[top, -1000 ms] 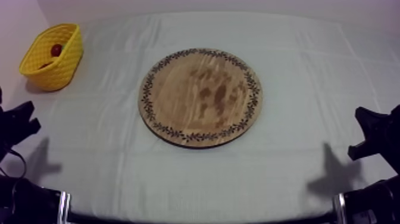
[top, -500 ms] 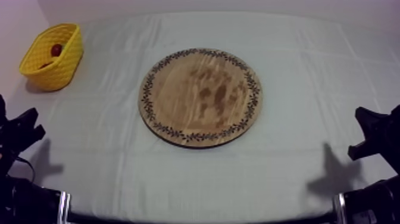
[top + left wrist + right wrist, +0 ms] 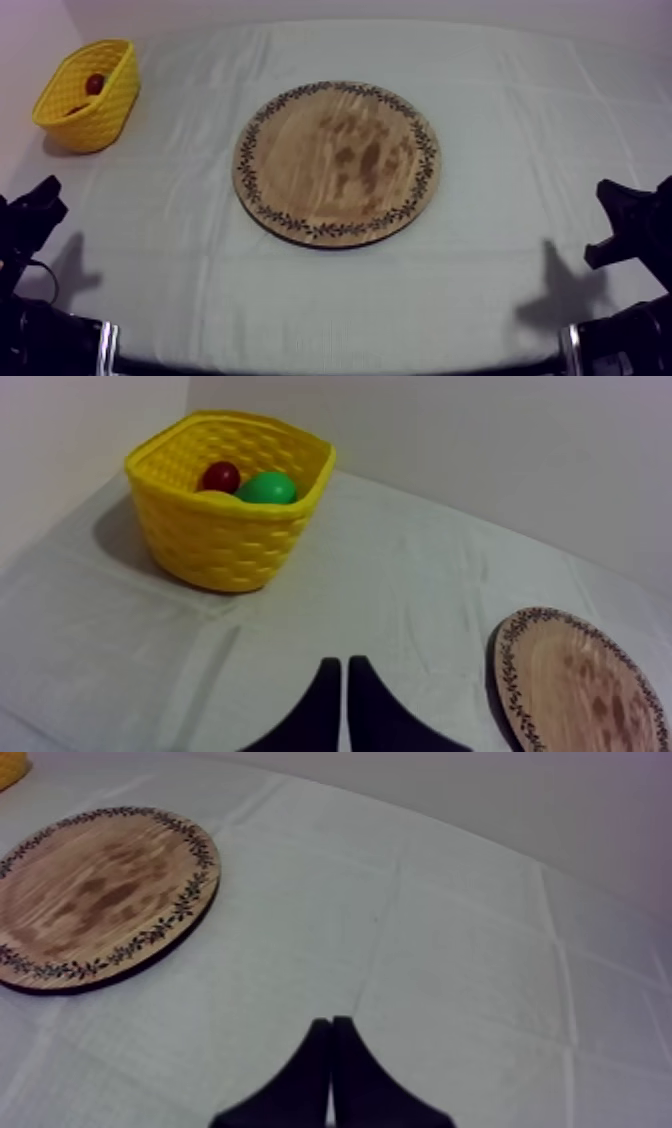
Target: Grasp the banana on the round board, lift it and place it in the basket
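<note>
– What has changed in the last half second?
– Little. From above, the left gripper (image 3: pixel 52 198), at 8 o'clock from the board (image 3: pixel 337 163), has turned a little in place. The right gripper (image 3: pixel 618 215), at 4 o'clock, has not moved, nor have the board and the basket (image 3: pixel 88 95).
– And the fingers?
– In each wrist view they lie pressed together in a narrow wedge, gripping nothing: left fingers (image 3: pixel 325 696), right fingers (image 3: pixel 320 1052).
– Where is the banana?
– The basket, at 10 o'clock from the board, holds a small red fruit (image 3: pixel 221 476) and a green fruit (image 3: pixel 267 487). A yellow-orange shape (image 3: pixel 210 495) touches the red one at its 6 o'clock. I cannot tell whether that is the banana.
</note>
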